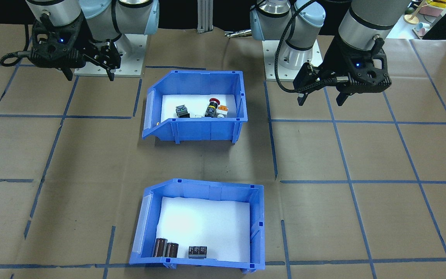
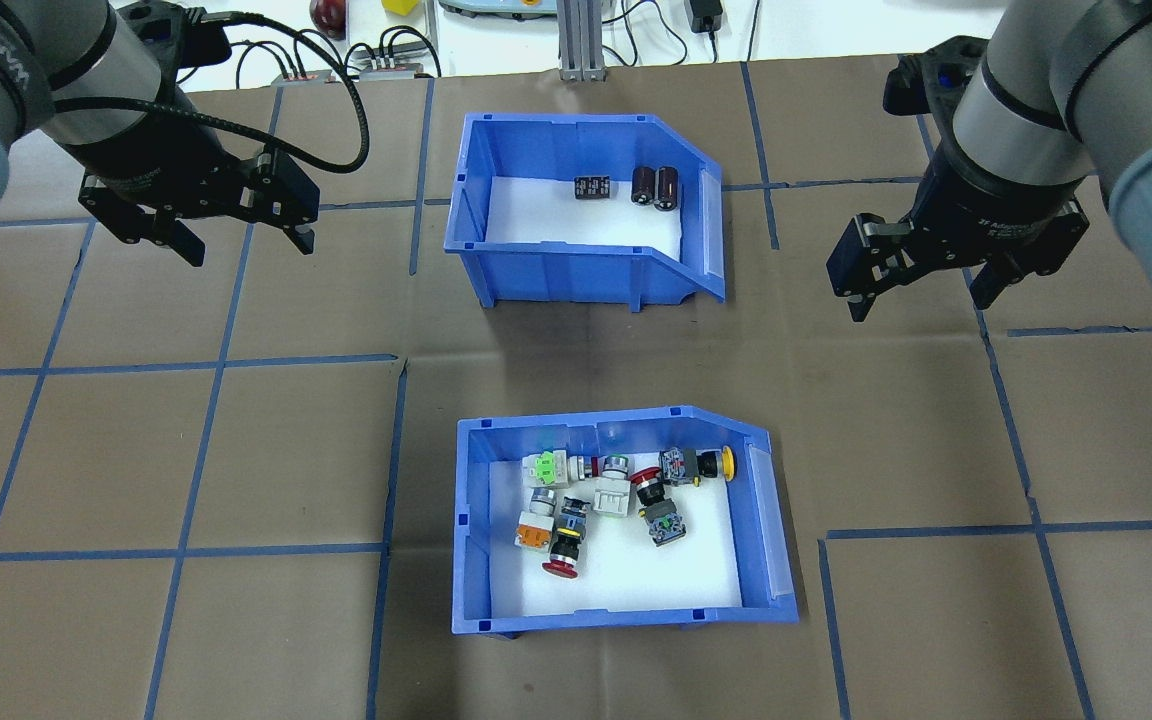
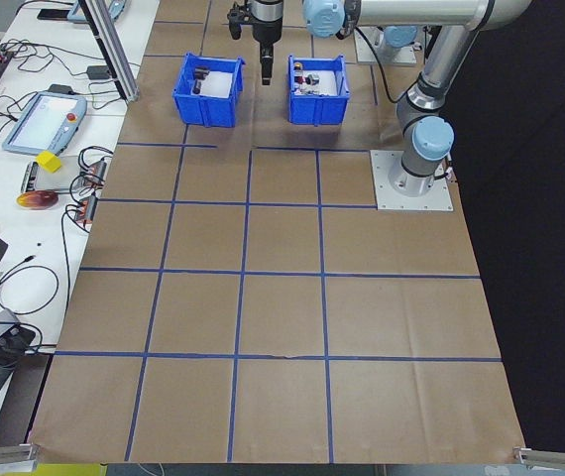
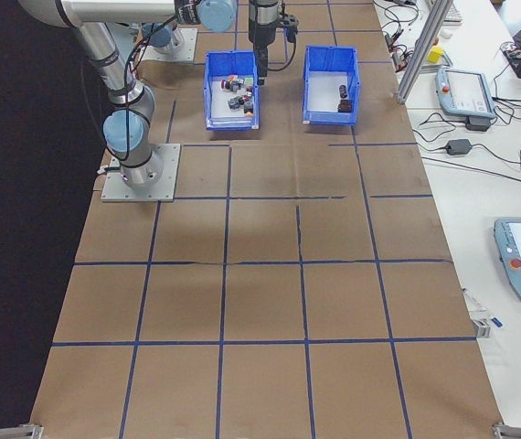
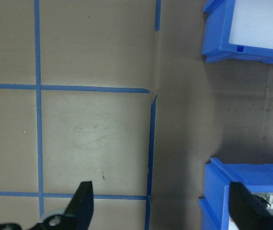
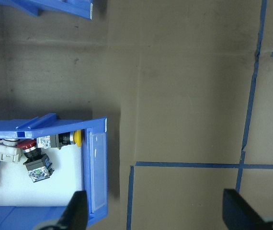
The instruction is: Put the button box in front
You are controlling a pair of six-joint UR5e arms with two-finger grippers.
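The button box (image 2: 618, 621) is a blue bin with a white liner and one slanted side. It stands on the near middle of the table and holds several red, yellow, orange and green push-button switches (image 2: 626, 490). In the front-facing view the button box (image 1: 201, 131) is the bin closer to the arm bases. My left gripper (image 2: 246, 245) hangs open and empty above the paper, to the far left of it. My right gripper (image 2: 921, 300) hangs open and empty to its far right. The right wrist view shows the button box's slanted end (image 6: 96, 167).
A second blue bin (image 2: 576, 272) with dark brown cylinders (image 2: 656, 187) stands farther from the robot, straight beyond the button box. Brown paper with a blue tape grid (image 2: 216, 365) covers the table. Cables and a metal post (image 2: 576, 40) lie past the far edge.
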